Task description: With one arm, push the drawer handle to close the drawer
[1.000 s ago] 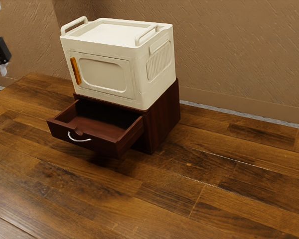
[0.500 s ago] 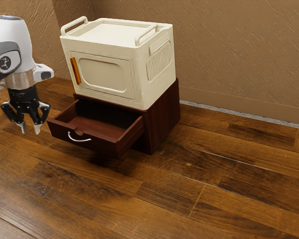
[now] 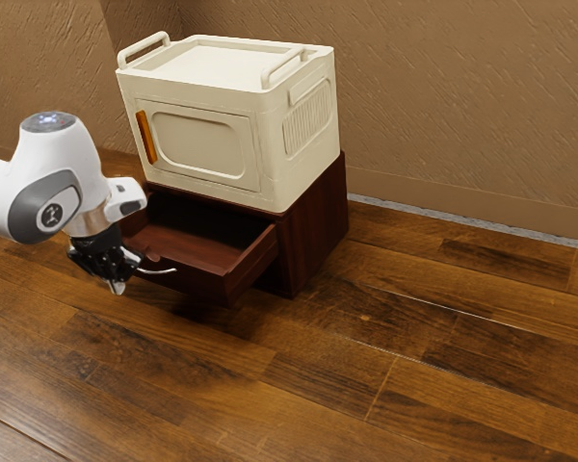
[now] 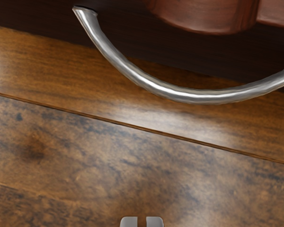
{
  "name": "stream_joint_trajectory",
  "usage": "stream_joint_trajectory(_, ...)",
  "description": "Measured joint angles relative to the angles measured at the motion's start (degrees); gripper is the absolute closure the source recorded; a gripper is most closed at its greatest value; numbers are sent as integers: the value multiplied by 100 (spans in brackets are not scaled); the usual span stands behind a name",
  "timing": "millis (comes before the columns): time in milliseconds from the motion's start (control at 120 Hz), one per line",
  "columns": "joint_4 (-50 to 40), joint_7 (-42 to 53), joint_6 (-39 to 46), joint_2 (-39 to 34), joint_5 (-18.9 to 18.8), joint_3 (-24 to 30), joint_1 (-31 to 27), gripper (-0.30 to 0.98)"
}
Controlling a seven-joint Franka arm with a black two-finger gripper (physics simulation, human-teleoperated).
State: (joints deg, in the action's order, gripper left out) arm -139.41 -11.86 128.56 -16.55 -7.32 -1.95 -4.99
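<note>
The handle (image 3: pixel 158 272) is on the front of the open drawer (image 3: pixel 204 280), just to the exterior view's right of the gripper (image 3: pixel 118 286). The gripper is open just a crack and has hold of nothing.

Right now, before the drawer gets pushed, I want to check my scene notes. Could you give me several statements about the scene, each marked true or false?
1. The drawer is open. True.
2. The drawer's handle is a straight orange bar. False: it is curved, silvery metal; the orange piece is on the cream unit.
3. The cream unit sits on top of the dark cabinet. True.
4. The pincer is down inside the drawer. False: it is outside, near the handle.
5. The floor is wood-patterned. True.
</note>
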Motion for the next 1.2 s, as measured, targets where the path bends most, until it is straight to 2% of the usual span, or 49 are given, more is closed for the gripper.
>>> stream_joint_trajectory(208, -348, 438, 769, -9, 31, 1, 5, 78)
stream_joint_trajectory(442, -379, 945, 1227, 157, 38, 26, 7, 78)
stream_joint_trajectory(783, -213, 1495, 1584, 634, 84, 47, -2, 79)
stream_joint_trajectory(1200, 494, 1888, 1691, 1261, 92, 113, -3, 78)
